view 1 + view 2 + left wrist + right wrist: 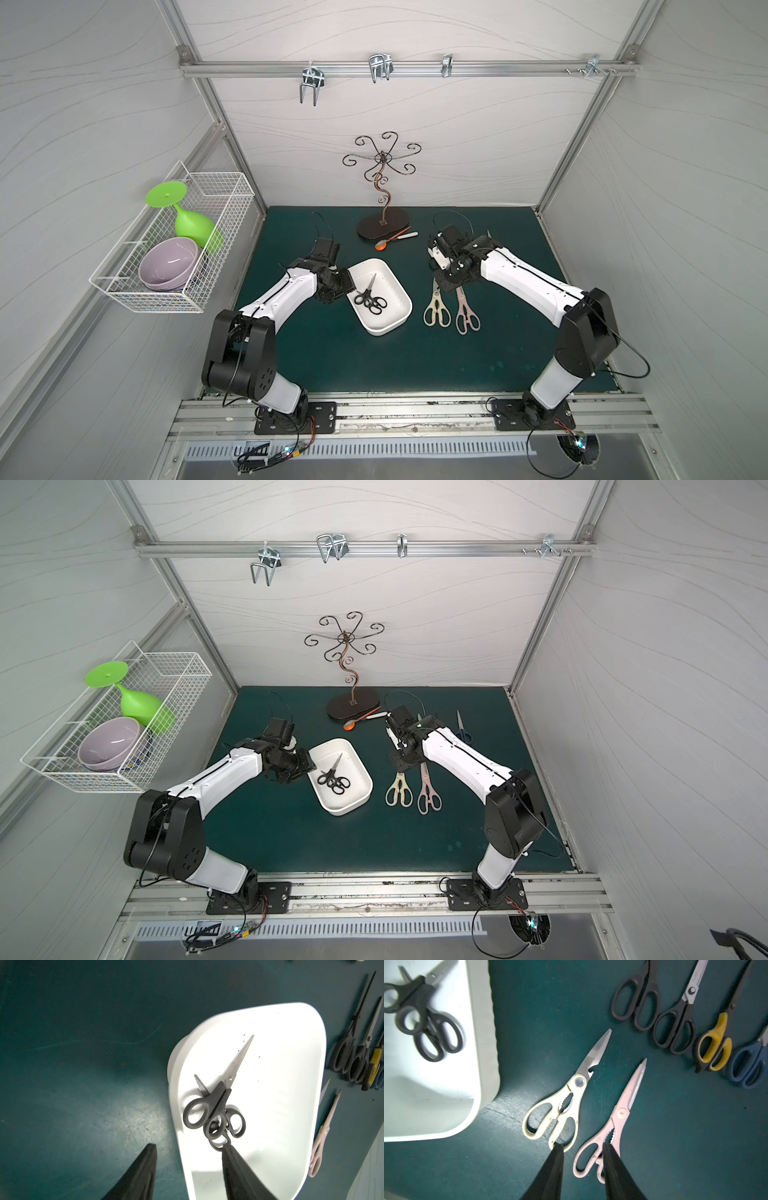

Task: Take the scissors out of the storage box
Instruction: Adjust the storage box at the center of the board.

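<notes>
Two black-handled scissors (370, 297) (216, 1109) lie crossed in the white storage box (392, 328) (280, 1084). My left gripper (189, 1145) stands open astride the box's left wall. One of its fingers is over the mat and the other is inside, at a handle ring. My right gripper (582, 1145) hangs open above the handles of the cream shears (560, 1109) and pink shears (612, 1126) on the mat, with nothing between its fingers. Beyond them lie two black pairs (639, 1001), a yellow pair (716, 1047) and a blue pair (749, 1068).
An orange spoon (390, 242) lies by the base of a scrolled wire stand (382, 224) at the back. A white wire basket (174, 249) on the left wall holds a green goblet and a lilac bowl.
</notes>
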Tool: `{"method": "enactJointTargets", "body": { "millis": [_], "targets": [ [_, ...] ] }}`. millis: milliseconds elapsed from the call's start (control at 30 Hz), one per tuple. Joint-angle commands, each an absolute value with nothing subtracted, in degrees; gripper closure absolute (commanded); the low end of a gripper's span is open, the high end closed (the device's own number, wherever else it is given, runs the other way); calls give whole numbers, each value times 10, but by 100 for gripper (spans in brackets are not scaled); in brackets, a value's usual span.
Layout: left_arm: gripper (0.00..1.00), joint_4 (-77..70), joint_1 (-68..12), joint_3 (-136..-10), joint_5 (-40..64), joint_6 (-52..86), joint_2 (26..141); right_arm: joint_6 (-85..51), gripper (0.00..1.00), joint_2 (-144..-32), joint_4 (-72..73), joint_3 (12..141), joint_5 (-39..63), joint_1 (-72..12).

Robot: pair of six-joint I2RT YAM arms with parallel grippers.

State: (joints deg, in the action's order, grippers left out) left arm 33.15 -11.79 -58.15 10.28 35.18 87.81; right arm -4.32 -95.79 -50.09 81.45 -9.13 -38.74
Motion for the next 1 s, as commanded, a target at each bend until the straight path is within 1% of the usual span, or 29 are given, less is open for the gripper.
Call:
{"method": "enactJointTargets", "body": {
  "millis": [0,133,267,367,467,533,633,733,867,967],
  "targets": [
    [46,296,-118,-596,91,355,901,-56,63,-935,-484,809,-60,-386],
    [45,273,-118,-605,110,351,935,-54,64,-935,-476,809,-55,-386],
    [44,239,-125,-616,134,362,963,-67,64,-949,-477,828,4,-390],
    [43,228,-130,-631,137,368,982,-111,69,-971,-469,845,44,-404],
    [40,217,-129,-637,139,373,987,-161,73,-999,-444,853,74,-427],
    [37,209,-129,-638,145,375,987,-174,73,-1023,-424,862,94,-452],
    [32,199,-129,-638,146,379,983,-167,73,-1065,-414,889,81,-497],
    [28,210,-128,-643,142,382,977,-157,73,-1109,-416,923,67,-523],
    [22,270,-119,-651,106,379,959,-149,73,-1161,-423,963,57,-532],
    [20,268,-78,-620,133,408,939,-141,73,-1185,-437,983,35,-532]
  ]
}}
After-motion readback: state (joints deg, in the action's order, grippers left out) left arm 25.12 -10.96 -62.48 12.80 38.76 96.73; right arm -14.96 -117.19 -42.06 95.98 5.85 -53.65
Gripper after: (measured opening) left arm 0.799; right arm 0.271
